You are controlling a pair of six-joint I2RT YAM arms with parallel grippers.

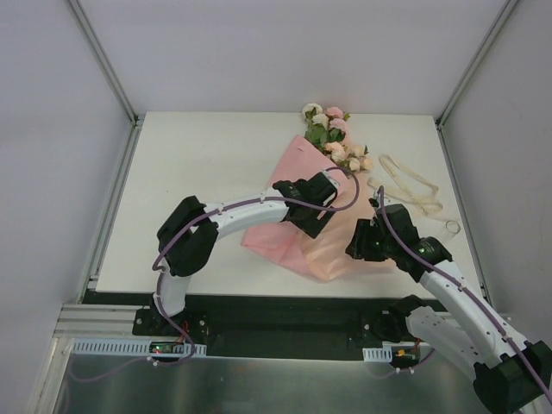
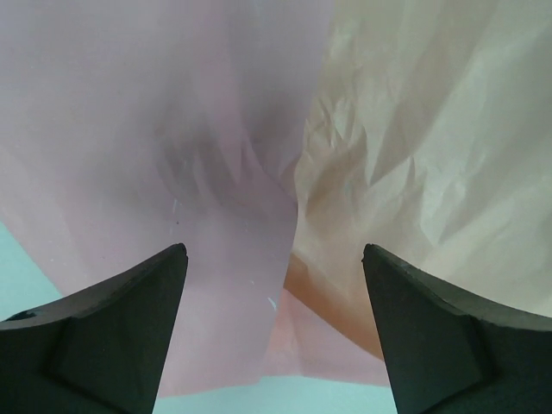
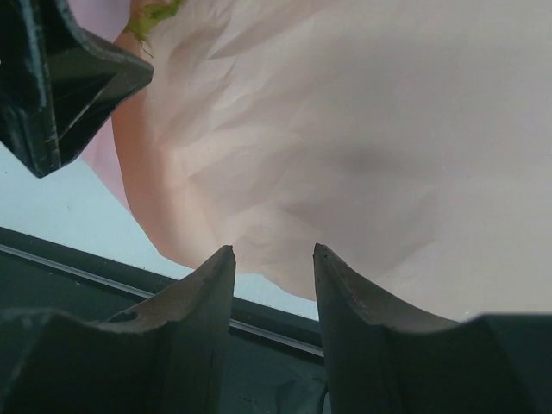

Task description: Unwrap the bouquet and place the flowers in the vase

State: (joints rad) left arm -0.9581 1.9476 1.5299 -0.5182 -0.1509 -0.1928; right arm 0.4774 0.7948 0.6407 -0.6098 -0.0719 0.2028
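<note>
Held left tool (image 2: 272,250) wide above pink wrapping-paper cone (image 1: 278,246) at frame centre; set right tool (image 3: 274,250) narrow-gapped, seemingly empty, at its lower-right edge, probably to peel it off pink-and-cream roses (image 1: 335,129), upper middle.

One paper sheet (image 1: 278,237), one ribbon (image 1: 414,185), one vase (image 1: 452,228) — and perhaps nine roses (image 1: 338,127).

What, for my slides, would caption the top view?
Left gripper and right gripper at the pink paper; flowers at far end.
</note>
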